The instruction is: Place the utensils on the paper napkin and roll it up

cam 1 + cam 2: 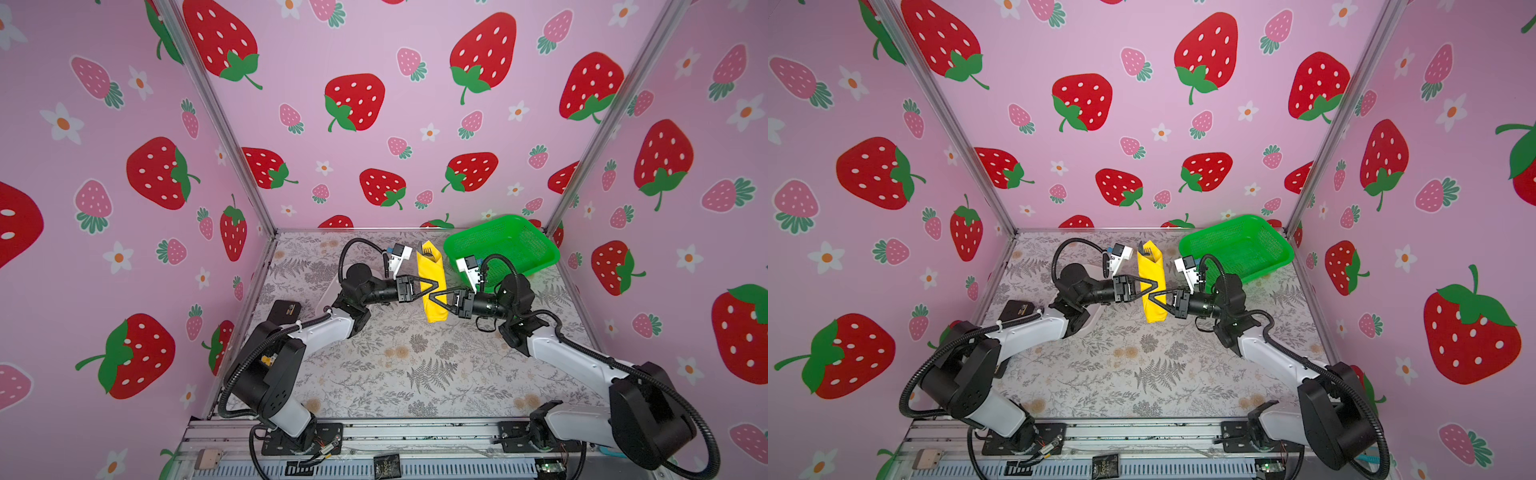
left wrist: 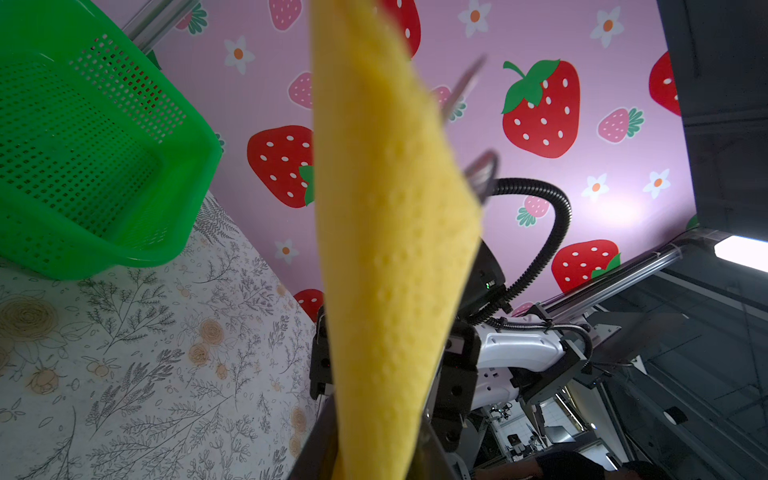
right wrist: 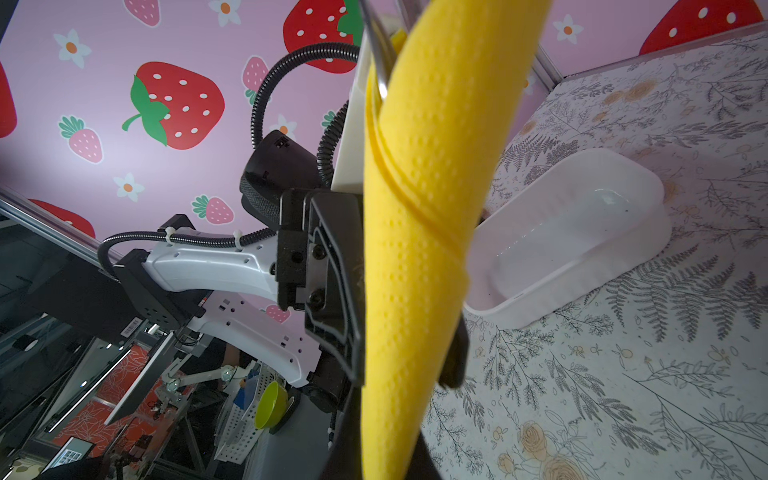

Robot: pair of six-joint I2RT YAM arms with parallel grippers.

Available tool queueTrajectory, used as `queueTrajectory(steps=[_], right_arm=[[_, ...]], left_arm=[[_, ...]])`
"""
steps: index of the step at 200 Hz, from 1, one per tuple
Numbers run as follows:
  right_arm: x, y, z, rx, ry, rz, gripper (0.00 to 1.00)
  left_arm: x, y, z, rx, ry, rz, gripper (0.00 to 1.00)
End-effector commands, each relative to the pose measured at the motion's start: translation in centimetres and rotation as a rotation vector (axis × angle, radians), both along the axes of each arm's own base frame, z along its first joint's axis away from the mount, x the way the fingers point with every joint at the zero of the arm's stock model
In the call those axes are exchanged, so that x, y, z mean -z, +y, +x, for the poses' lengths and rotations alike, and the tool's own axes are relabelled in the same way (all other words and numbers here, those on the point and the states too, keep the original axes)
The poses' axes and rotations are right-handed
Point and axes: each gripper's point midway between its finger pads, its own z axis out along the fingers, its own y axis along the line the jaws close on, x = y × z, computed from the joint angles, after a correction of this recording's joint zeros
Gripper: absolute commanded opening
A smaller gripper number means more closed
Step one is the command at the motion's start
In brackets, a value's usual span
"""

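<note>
- The paper napkin (image 1: 432, 270) is already wrapped around the utensils (image 1: 428, 251) as a long, narrow yellow roll. It is held up in the air above the middle of the surface (image 1: 395, 365), just beside the green basket (image 1: 544, 245) that stands in the far right corner.
- At the far end of the roll the shiny heads of the utensils stick out. The handles are hidden inside the paper, so I cannot count the pieces.
- In the right wrist view the outer edge of the paper runs slanted around the roll (image 3: 419, 216), which looks like a finished wrap.
- The left gripper (image 1: 435, 284) is closed on the roll from the left side, at about its middle.
- The right gripper (image 1: 431, 297) is closed on the roll from the right side, a little nearer to the front edge.
- The roll is lifted between the two grippers; its near end does not touch the surface.
- In my judgement, placing and rolling are done. What is left is probably only to lay the roll down and release it without the paper opening again.
- The white tray (image 3: 561, 286) and the basket look empty.
</note>
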Motion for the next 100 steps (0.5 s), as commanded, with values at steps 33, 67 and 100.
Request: queueTrajectory(steps=[33,67,100], right_arm=[[-1.71,-0.09,-0.40,-0.015,-0.077,0.039,0.07],[-1.57,-0.01,-0.28,-0.015,-0.074,0.036,0.08],[-1.24,-0.01,-0.17,-0.010,-0.070,0.029,0.09]], left_arm=[[-2.91,-0.06,-0.61,0.029,-0.069,-0.067,0.23],[-2.86,-0.12,-0.55,0.031,-0.066,-0.068,0.14],[-3.03,-0.08,-0.61,0.030,-0.074,-0.069,0.08]])
